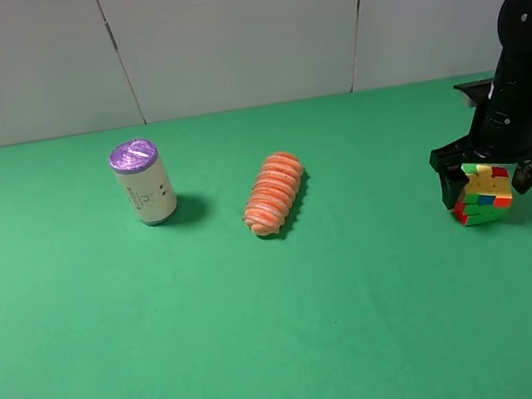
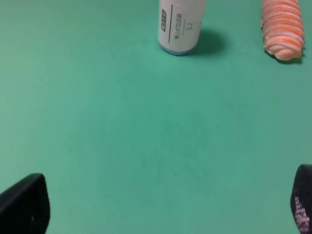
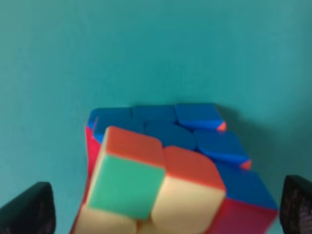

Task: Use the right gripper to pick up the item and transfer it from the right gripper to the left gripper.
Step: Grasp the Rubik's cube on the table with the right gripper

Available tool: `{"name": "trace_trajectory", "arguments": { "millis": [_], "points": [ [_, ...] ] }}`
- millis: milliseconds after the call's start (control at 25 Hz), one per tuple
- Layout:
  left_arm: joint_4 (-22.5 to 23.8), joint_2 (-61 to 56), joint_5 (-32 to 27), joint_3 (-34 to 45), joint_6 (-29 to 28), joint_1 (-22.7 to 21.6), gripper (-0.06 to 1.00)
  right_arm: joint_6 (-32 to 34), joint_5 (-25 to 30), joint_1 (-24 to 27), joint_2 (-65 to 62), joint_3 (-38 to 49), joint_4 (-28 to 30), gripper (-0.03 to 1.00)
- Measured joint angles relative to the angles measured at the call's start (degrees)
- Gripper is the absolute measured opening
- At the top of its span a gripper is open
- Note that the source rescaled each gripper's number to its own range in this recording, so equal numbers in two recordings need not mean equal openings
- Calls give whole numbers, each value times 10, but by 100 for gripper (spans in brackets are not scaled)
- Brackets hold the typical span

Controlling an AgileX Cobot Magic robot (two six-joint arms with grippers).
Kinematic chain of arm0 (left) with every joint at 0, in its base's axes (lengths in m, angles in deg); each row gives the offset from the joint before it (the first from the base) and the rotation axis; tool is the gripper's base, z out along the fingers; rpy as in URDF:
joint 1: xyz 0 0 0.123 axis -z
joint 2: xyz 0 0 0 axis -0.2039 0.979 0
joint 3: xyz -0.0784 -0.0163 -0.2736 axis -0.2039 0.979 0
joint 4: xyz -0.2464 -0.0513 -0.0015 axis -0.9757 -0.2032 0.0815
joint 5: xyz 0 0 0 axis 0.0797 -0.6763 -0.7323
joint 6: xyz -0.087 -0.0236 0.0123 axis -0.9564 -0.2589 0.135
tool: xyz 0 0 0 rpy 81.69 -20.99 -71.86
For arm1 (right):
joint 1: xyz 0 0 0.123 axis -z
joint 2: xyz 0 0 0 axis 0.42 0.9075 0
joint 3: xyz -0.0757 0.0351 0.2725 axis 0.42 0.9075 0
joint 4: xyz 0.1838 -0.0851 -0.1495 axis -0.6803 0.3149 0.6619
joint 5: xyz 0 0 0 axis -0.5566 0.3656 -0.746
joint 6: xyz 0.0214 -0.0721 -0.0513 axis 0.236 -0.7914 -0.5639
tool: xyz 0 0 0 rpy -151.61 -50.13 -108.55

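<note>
The item, a small multicoloured puzzle cube [image 1: 482, 202], rests on the green table at the far right. My right gripper [image 1: 487, 187] hangs over it, open, one black finger on each side of the cube and neither visibly touching. The right wrist view shows the cube [image 3: 165, 180] close up between the spread fingertips [image 3: 29, 209], mostly yellow face uppermost. The exterior view leaves my left gripper [image 2: 161, 209] out. Its wrist view has both fingertips [image 2: 24, 204] far apart above bare cloth, holding nothing.
A purple-lidded white can [image 1: 142, 184] stands upright at the back left. A ribbed orange roll [image 1: 274, 194] lies near the middle. Both show in the left wrist view, the can [image 2: 179, 27] and the roll [image 2: 282, 27]. A white wall backs the table.
</note>
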State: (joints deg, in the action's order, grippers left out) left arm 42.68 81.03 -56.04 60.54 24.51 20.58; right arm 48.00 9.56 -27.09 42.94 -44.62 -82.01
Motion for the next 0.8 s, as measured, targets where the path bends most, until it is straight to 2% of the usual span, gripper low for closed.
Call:
{"name": "trace_trajectory", "arguments": {
  "millis": [480,520,560,640,680,720,800],
  "points": [
    [0,0,0,0,0,0,97,0,-8,0,22,0,-1,98],
    [0,0,0,0,0,0,97,0,-9,0,22,0,-1,91],
    [0,0,0,0,0,0,97,0,-10,0,22,0,-1,78],
    [0,0,0,0,0,0,97,-3,-13,0,22,0,-1,43],
    [0,0,0,0,0,0,97,-5,-13,0,22,0,-1,19],
    [0,0,0,0,0,0,97,-10,-13,0,22,0,-1,0],
    [0,0,0,0,0,0,97,-13,-14,0,22,0,-1,1]
  ]
}}
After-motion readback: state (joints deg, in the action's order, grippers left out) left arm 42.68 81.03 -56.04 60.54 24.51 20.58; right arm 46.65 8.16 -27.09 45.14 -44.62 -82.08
